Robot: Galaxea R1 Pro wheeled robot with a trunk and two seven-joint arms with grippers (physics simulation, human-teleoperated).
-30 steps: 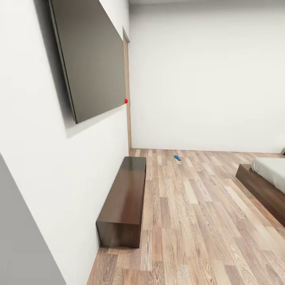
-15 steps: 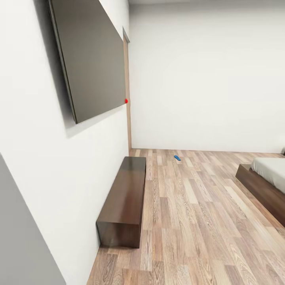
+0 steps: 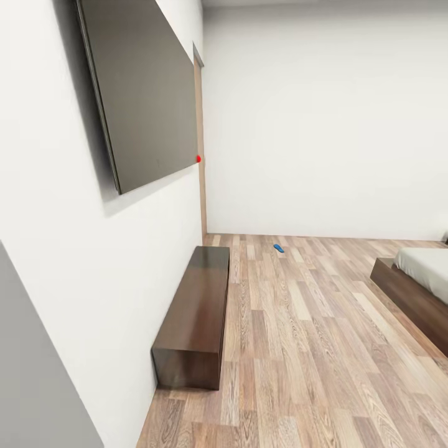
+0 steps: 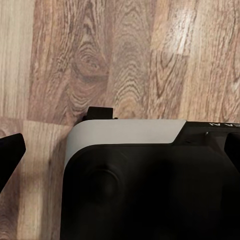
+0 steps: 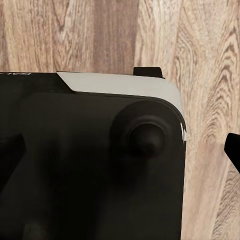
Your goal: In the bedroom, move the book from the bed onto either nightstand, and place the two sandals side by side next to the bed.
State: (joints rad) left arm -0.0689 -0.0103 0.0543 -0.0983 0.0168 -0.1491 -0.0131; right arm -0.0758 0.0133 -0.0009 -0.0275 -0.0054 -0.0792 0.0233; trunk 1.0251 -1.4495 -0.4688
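Black-and-white robot body, seen from both wrist cameras.
Left wrist: glossy black housing with rounded corners, pale grey-white band along its edge, small black tab poking out beyond it, faint lettering on the black edge, unreadable. Right wrist: same black shell, white band, round black knob, black tab.
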